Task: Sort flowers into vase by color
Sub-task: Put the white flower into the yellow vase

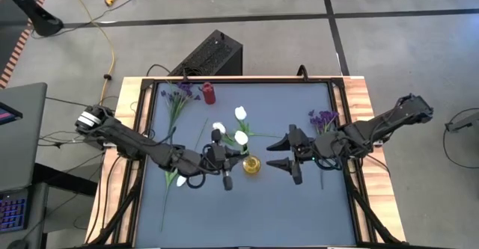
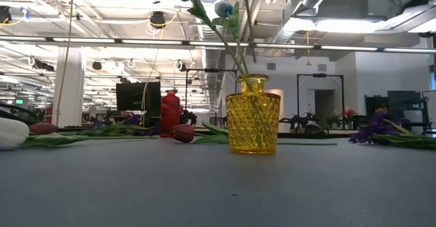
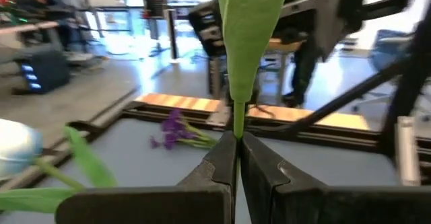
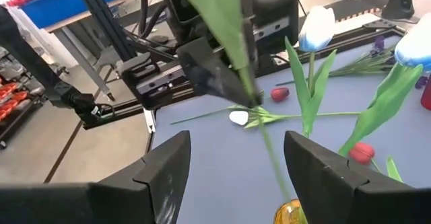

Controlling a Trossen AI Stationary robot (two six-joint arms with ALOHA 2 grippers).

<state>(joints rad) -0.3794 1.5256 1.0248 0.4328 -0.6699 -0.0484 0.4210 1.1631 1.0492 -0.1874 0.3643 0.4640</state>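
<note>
A yellow glass vase (image 1: 251, 164) (image 2: 253, 114) stands mid-table with white tulips (image 1: 241, 137) (image 4: 316, 25) upright in it. My left gripper (image 1: 238, 156) (image 3: 237, 143) hovers just left of the vase, shut on one tulip's stem. My right gripper (image 1: 280, 153) (image 4: 236, 167) is open just right of the vase, touching nothing. A small red vase (image 1: 209, 93) (image 2: 170, 112) stands toward the far edge. Purple sprigs (image 1: 178, 96) (image 1: 323, 119), dark red tulips (image 4: 363, 151) (image 2: 182, 133) and a white tulip (image 1: 182, 180) lie flat on the table. My left gripper pinches a tulip's green stem and leaf (image 3: 236, 126) between its two fingertips, coming level from the table's left, across the stem. The leaf rises above the fingers. The stem (image 4: 269, 150) slants down from the fingers into the yellow vase's mouth (image 4: 291, 212).
A raised frame (image 1: 340, 107) runs round the dark table top. Loose flowers lie left, far and right of the yellow vase. The near half of the table (image 1: 254, 219) holds only one long stem at the left. Cables and a black box lie beyond the far edge.
</note>
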